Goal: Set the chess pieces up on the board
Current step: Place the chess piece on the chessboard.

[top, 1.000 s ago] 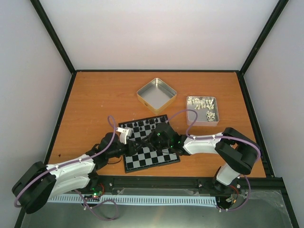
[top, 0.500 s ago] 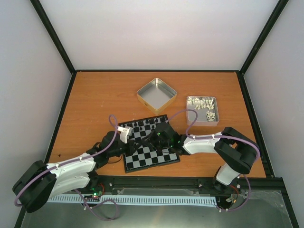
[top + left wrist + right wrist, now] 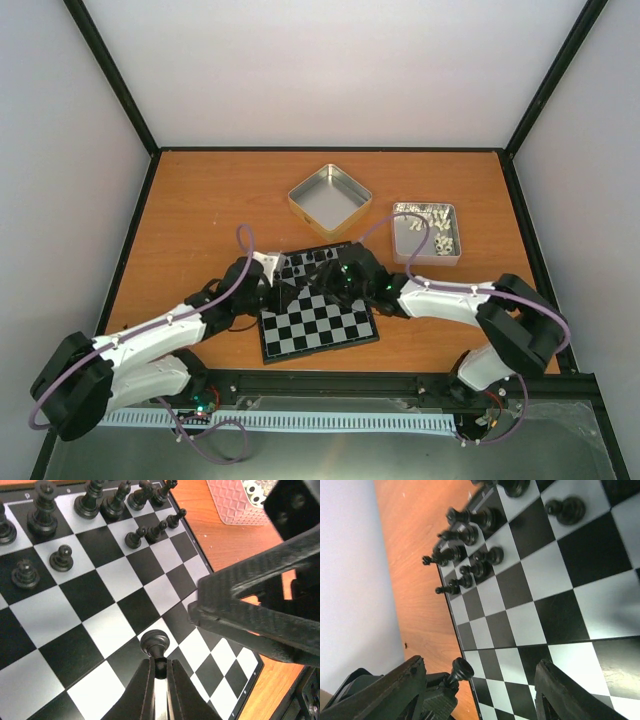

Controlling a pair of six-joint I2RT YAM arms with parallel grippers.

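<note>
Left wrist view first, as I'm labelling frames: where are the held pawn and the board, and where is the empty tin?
held pawn point(image 3: 155, 641), left wrist view, its round head.
board point(image 3: 55, 612), left wrist view, a bare light square.
empty tin point(image 3: 329, 202), top external view, its bare floor.

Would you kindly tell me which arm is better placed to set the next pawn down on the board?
The left, probably: the left gripper is shut on a black pawn over the board, while the right gripper stands open and holds nothing.
</note>
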